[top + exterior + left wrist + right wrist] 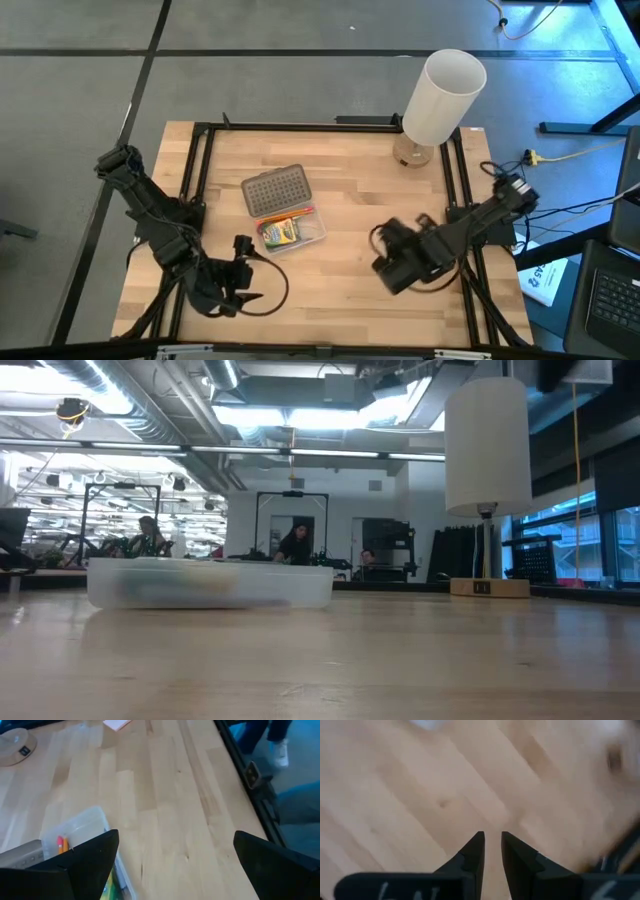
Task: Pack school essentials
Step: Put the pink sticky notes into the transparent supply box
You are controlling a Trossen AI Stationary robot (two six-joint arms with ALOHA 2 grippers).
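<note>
- We see the clear case [292,230] near table centre, holding the crayon box [281,233] and orange pencils [62,843]; its grey lid [274,190] lies touching it at 11 o'clock.
- L gripper [243,272] sits at 7 o'clock of the case, jaws wide apart, empty.
- R gripper [491,851] at 3 o'clock of the case, jaws nearly closed, nothing between them, over bare wood.
- White cylinder [440,98] stands at the table's far edge, approx 1 o'clock.
- Pink pad [118,724] lies well apart from the case.
</note>
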